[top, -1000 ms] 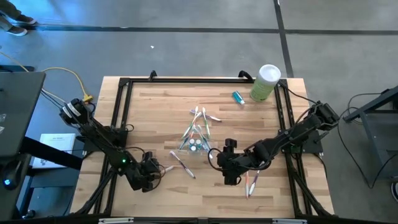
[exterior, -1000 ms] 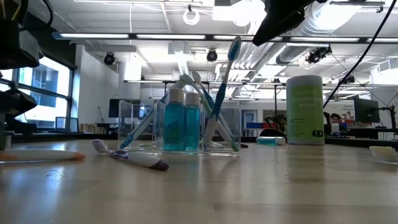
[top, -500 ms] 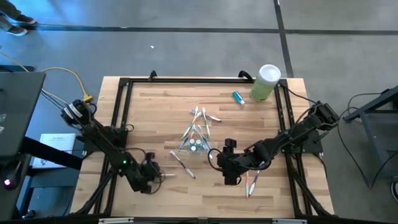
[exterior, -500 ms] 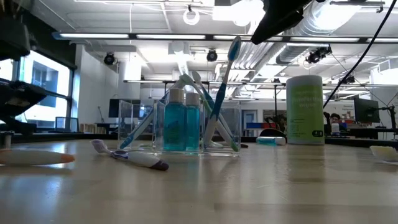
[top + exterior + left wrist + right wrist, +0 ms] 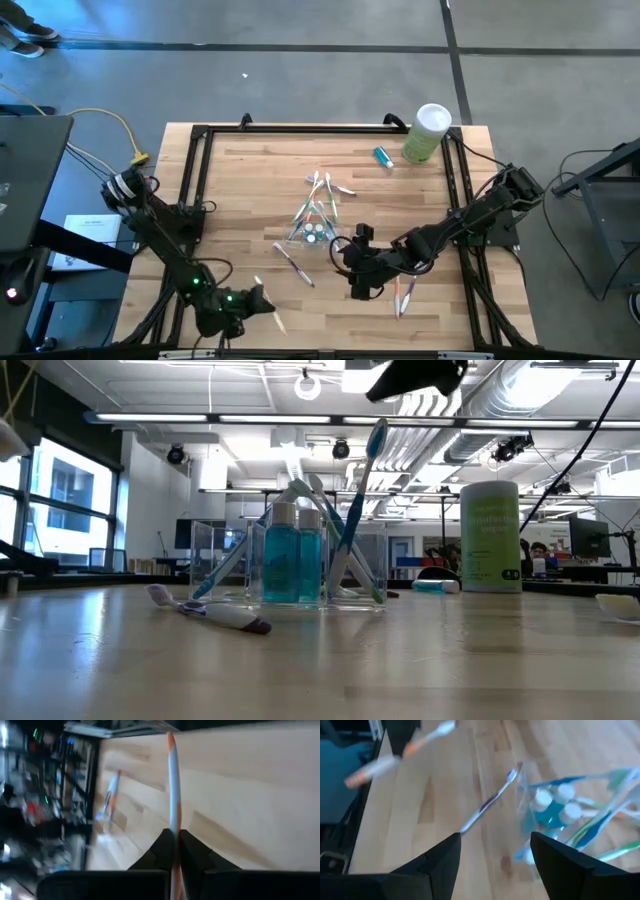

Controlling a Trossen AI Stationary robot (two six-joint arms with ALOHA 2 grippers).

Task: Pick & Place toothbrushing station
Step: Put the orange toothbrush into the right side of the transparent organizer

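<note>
The clear cup (image 5: 315, 230) stands on the table's middle with several toothbrushes and three blue white-capped tubes (image 5: 295, 565) upright in it. My left gripper (image 5: 252, 302) is near the table's near edge, shut on a white-and-orange toothbrush (image 5: 173, 795). My right gripper (image 5: 352, 266) is open and empty, just right of the cup, which shows ahead of its fingers in the right wrist view (image 5: 570, 815). A purple-and-white toothbrush (image 5: 293, 265) lies flat on the table near the cup. My left gripper pinches the white-and-orange toothbrush's handle (image 5: 174, 837) between its two fingers. The brush sticks out past the fingertips, with its orange end (image 5: 170, 740) farthest off. It is lifted clear of the table, as the high view (image 5: 274, 320) shows.
A tall pale-green canister (image 5: 428, 132) with a white lid stands at the far right corner, and a small blue tube (image 5: 382, 155) lies beside it. More toothbrushes (image 5: 403, 295) lie under my right arm. One further toothbrush lies beyond the cup.
My left gripper has gone up and toward the table's near edge with the white-and-orange toothbrush, which has been lifted off the table. My right gripper has shifted a little toward the table's left, nearer the cup.
</note>
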